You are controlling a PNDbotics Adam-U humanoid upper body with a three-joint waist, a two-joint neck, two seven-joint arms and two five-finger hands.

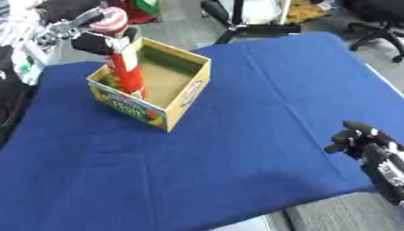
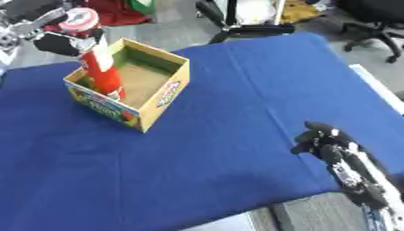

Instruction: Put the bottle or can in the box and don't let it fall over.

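Observation:
A tall red can (image 1: 126,74) with a pale lid stands nearly upright inside the open cardboard box (image 1: 193,79), at its left near corner. Its lower end is behind the box wall, so I cannot tell whether it touches the floor of the box. My left hand (image 1: 94,43) comes in from the upper left and is open at the can just under the lid. My right hand (image 2: 319,140) rests at the lower right above the cloth, its fingers relaxed and a little bent, holding nothing.
A blue cloth (image 1: 260,113) covers the table, and its front edge runs along the bottom right. Beyond the far edge stand office chairs (image 1: 371,27) and clutter on the floor. White equipment (image 1: 28,58) sits at the left edge.

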